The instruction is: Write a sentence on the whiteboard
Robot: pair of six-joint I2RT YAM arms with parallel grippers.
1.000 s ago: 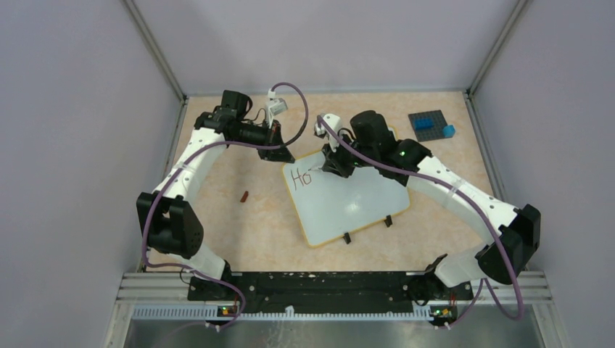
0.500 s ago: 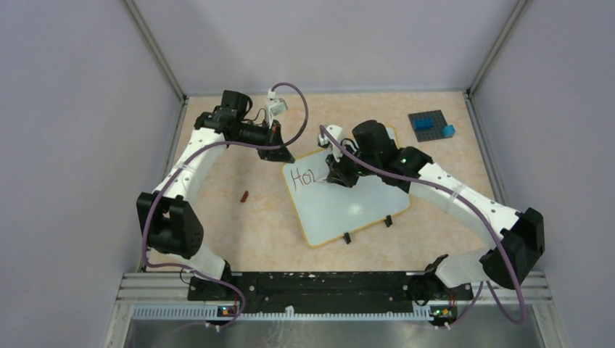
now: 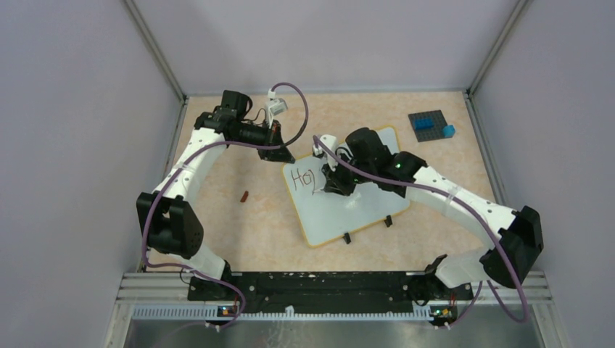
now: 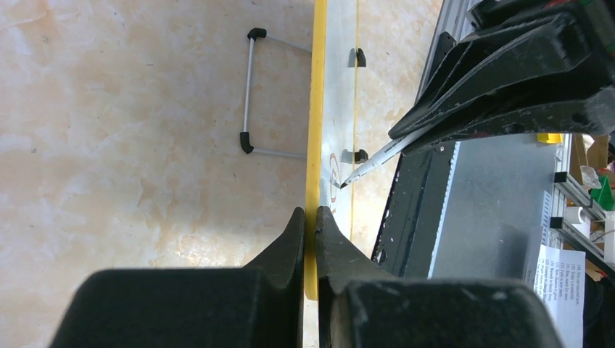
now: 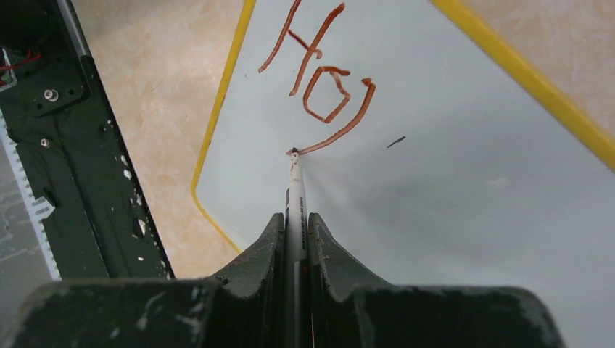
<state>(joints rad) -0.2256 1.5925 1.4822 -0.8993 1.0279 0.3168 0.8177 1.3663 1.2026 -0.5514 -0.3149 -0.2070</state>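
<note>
The whiteboard (image 3: 359, 203) lies tilted mid-table, white with a yellow rim (image 4: 315, 109) and black feet. Reddish-brown writing (image 3: 303, 178) near its top left corner reads "Ho" plus one long curved stroke (image 5: 341, 127); the rest of the sentence does not show. My left gripper (image 4: 310, 217) is shut on the board's yellow rim at the top left corner (image 3: 284, 154). My right gripper (image 5: 296, 221) is shut on a white marker (image 5: 294, 181), whose tip touches the board at the lower end of the stroke. The marker tip also shows in the left wrist view (image 4: 362, 170).
A dark grey studded plate (image 3: 431, 123) with blue bricks (image 3: 448, 130) sits at the back right. A small reddish marker cap (image 3: 244, 195) lies on the table left of the board. The black base rail (image 3: 319, 286) runs along the near edge.
My right gripper has moved toward the near left along the board, drawing a long downward stroke after "Ho". The left arm and the board have not moved.
</note>
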